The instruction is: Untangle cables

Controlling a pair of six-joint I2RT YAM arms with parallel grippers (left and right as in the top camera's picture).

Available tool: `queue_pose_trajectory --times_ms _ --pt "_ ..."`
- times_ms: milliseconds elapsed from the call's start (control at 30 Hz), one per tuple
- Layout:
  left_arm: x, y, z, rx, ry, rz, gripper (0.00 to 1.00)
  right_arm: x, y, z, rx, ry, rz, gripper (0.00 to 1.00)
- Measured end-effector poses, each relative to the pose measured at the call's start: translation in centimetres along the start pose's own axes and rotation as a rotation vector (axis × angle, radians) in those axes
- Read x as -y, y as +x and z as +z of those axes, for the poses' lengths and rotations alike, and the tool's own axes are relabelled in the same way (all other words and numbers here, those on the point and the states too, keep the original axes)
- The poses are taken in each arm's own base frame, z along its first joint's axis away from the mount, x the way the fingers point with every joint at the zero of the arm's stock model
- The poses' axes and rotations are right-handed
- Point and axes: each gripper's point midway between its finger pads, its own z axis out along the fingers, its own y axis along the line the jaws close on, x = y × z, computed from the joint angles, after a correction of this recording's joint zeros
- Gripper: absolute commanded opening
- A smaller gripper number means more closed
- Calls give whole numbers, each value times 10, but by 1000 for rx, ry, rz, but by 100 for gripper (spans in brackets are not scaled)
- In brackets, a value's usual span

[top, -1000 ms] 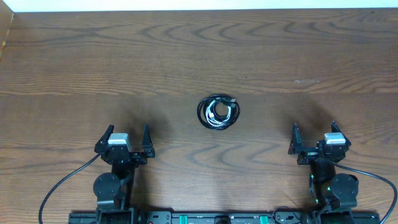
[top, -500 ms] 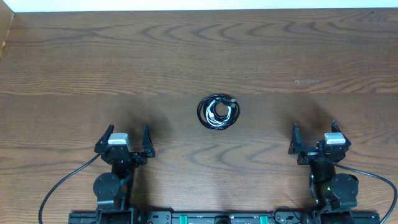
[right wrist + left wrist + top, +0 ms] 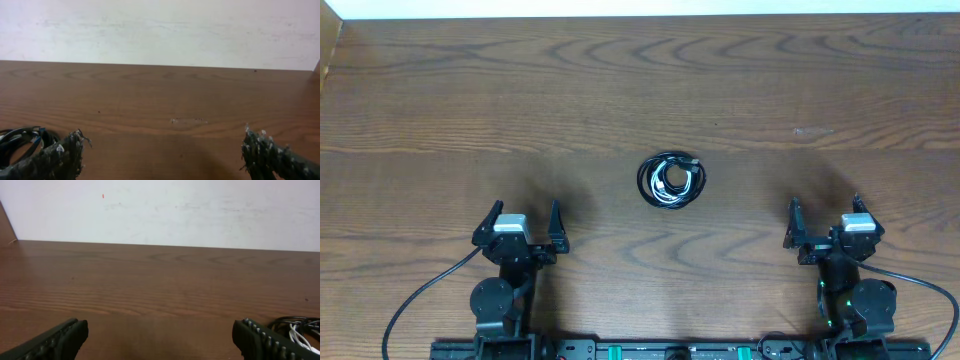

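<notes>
While both arms sit at the bottom edge of the overhead frame, the cables (image 3: 671,181) lie at the centre of the brown wooden worktop (image 3: 640,80), wound into one small tight coil: black loops on the outside, white cord inside, a small plug end at the coil's upper right. The coil is well apart from both arms, up and inward from each.

The left hand (image 3: 526,212), at lower left, has its two fingers spread wide and grips nothing. From its wrist camera the hand (image 3: 160,340) shows dark ribbed fingers (image 3: 55,340) at the bottom corners, with the cables (image 3: 297,327) just past the right-side finger at the frame's lower right.

The right hand (image 3: 825,208), at lower right, is likewise spread wide and empty. Its wrist view shows the hand (image 3: 165,157) with worn, flaking fingers (image 3: 272,157), and the cables (image 3: 20,140) at lower left.

A pale scuff (image 3: 812,131) marks the wood at upper right of the coil. Thick black arm leads (image 3: 420,295) curl away from the arm bases. A white wall (image 3: 160,210) closes the far edge.
</notes>
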Motion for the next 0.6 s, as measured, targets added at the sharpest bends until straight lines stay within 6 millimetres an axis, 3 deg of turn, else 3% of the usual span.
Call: queue_pose_trajectory --times_ms 333,600 --pt "5 -1 0 5 27 -45 97 0 0 0 0 0 0 99" --pt "41 -10 -5 7 243 -275 97 0 0 0 0 0 0 99"
